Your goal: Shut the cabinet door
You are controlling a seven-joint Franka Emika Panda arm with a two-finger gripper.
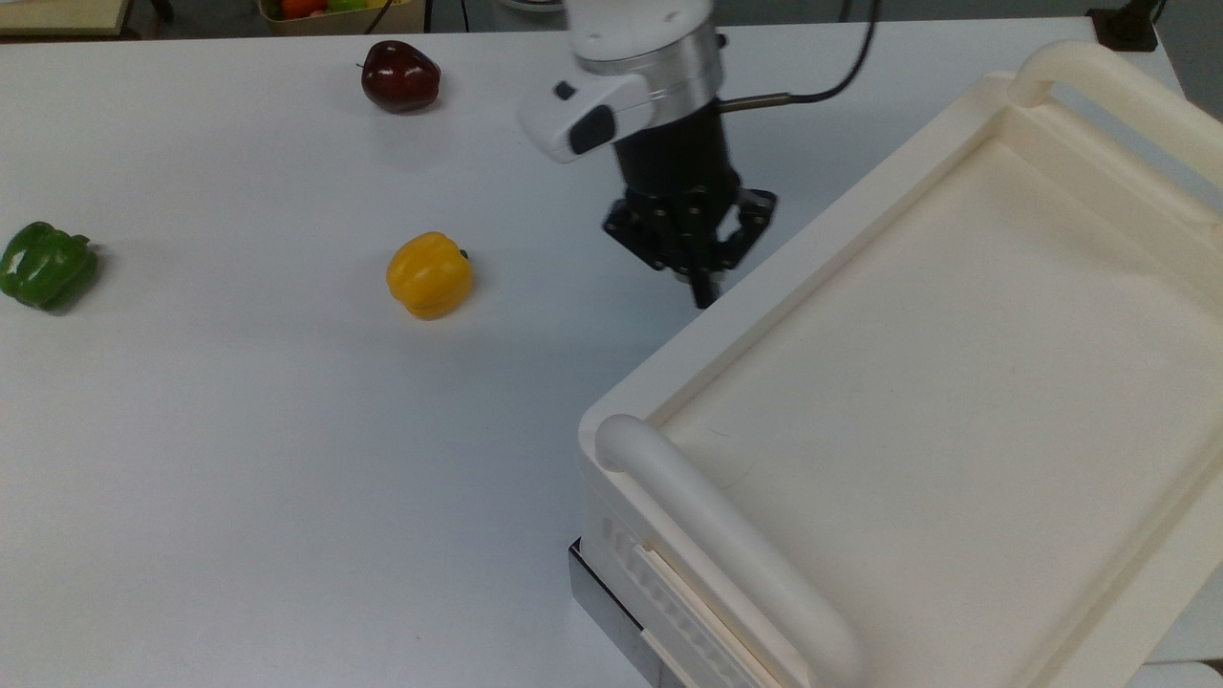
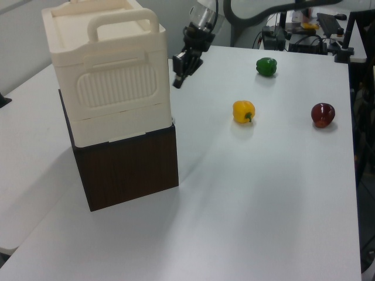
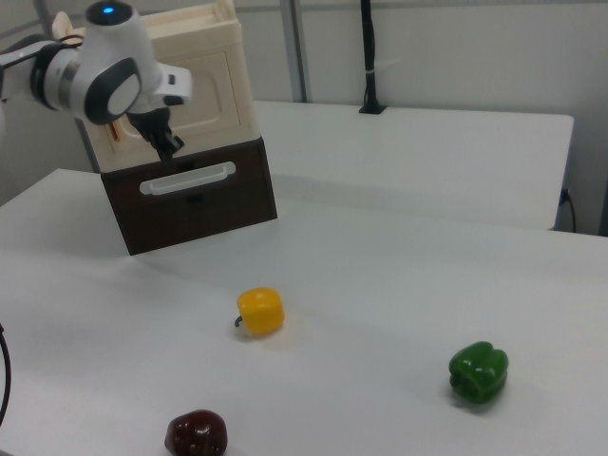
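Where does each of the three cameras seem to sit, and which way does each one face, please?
Top view: overhead, looking down on the cabinet top and white table; the tool and wrist show.
Left view: raised, facing the cabinet's slatted side; the tool hangs beside it.
Right view: raised, looking down across the table toward the cabinet door; the arm partly covers it.
All share the yellow pepper, green pepper and apple.

White desk [image 1: 239, 459], matte, evenly lit. Second white desk [image 3: 456, 166] behind it in right view, pale wall [image 3: 475, 52] beyond, black pole [image 3: 368, 57] standing at its far edge. Left view: dark equipment and cables [image 2: 304, 29] past desk's far end, light wall [image 2: 20, 29] at left view's left
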